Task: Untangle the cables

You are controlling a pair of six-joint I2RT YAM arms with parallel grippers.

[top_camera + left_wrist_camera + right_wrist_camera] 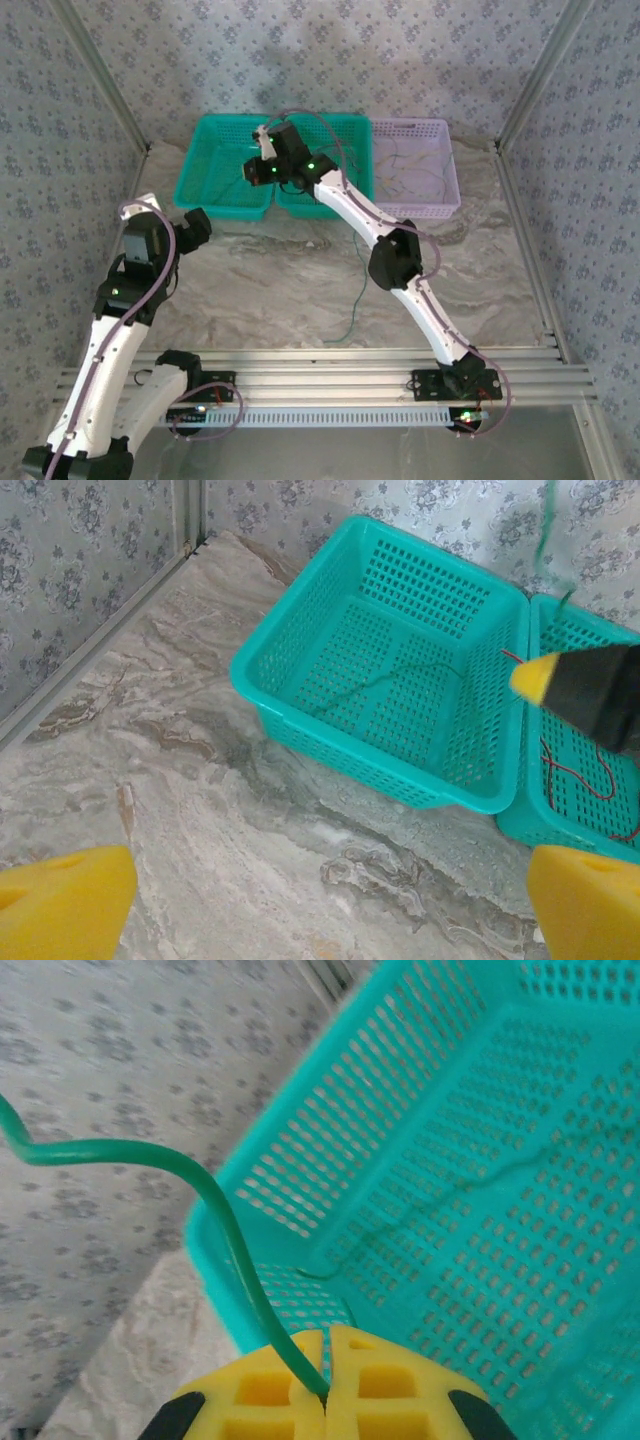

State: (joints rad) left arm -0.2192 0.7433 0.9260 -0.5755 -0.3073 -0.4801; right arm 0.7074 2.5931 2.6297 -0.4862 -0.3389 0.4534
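While my right gripper pinches one green cable over the two teal baskets, my left gripper hangs spread wide above the table. A second green cable lies in the left basket, one red cable in the right basket.

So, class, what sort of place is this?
Probably a robot test cell: two arms bolted to a metal rail, patterned walls closing in the table, and baskets set out on it.

I see left teal perforated plastic basket touching right teal basket — lilac plastic basket just beside; marbled tabletop.
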